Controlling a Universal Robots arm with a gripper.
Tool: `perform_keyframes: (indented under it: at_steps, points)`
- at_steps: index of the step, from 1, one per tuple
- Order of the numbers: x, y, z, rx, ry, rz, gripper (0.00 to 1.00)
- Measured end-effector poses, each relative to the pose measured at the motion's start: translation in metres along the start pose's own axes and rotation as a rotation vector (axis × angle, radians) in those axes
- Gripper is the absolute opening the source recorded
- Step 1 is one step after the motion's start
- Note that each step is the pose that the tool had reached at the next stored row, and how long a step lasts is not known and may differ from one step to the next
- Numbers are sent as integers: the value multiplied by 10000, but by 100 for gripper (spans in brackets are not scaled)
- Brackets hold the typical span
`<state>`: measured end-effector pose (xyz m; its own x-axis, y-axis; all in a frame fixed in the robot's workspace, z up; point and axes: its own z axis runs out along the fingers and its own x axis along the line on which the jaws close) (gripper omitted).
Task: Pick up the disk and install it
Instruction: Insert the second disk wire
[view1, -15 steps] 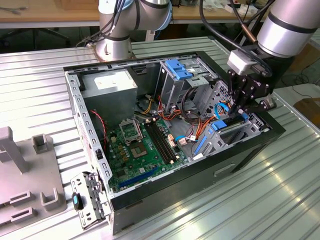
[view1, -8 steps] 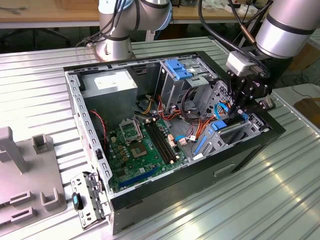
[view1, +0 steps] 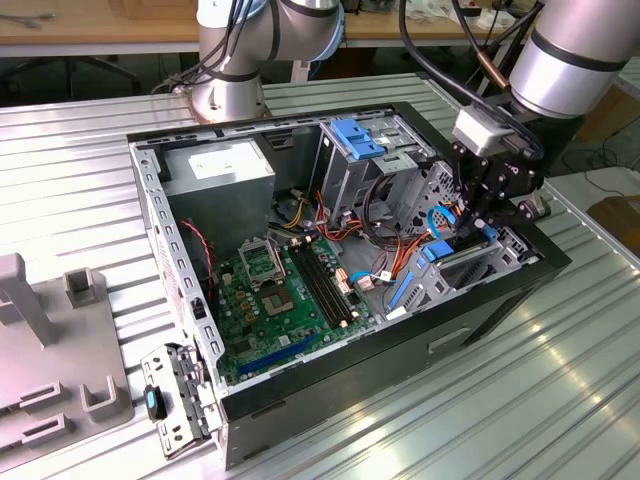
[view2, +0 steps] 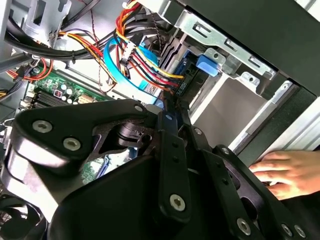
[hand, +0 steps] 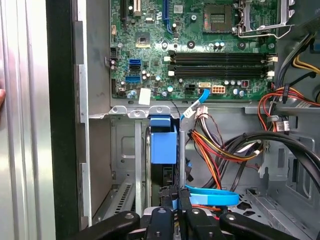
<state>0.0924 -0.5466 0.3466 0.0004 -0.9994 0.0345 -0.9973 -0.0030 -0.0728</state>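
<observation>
The black two-fingered claw (view1: 473, 222) reaches down into the open black desktop computer case (view1: 300, 385), at the corner on the exterior view's right. In the first wrist view its fingers (hand: 169, 200) stand close together, pinched on the top edge of the flat grey hard drive in its bright blue plastic carrier (hand: 163, 145), which stands on edge, sunk into the silver sheet-metal drive bay (hand: 127, 112) beside the case wall. In the exterior view the disk's blue rail (view1: 432, 258) shows just below the claw. A flat light-blue data cable (hand: 212, 195) loops just beside the fingers, with a bundle of orange, yellow and red wires (hand: 210, 150) near it. Past the bay lies the green motherboard (view1: 285, 295) with its black memory slots (hand: 220, 64). A fixed blue plastic latch (view1: 352, 138) sits atop the silver drive cage further back. In the second wrist view a person's hand (view2: 287, 172) rests outside the case wall. The case lies on a ribbed metal table (view1: 480, 400).
</observation>
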Motion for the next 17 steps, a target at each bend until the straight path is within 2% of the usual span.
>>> perform_keyframes:
  at_steps: [12, 17]
  points:
    - [3, 3, 27, 14, -23, -42, 16]
    - [8, 2, 13, 14, -42, -41, 16]
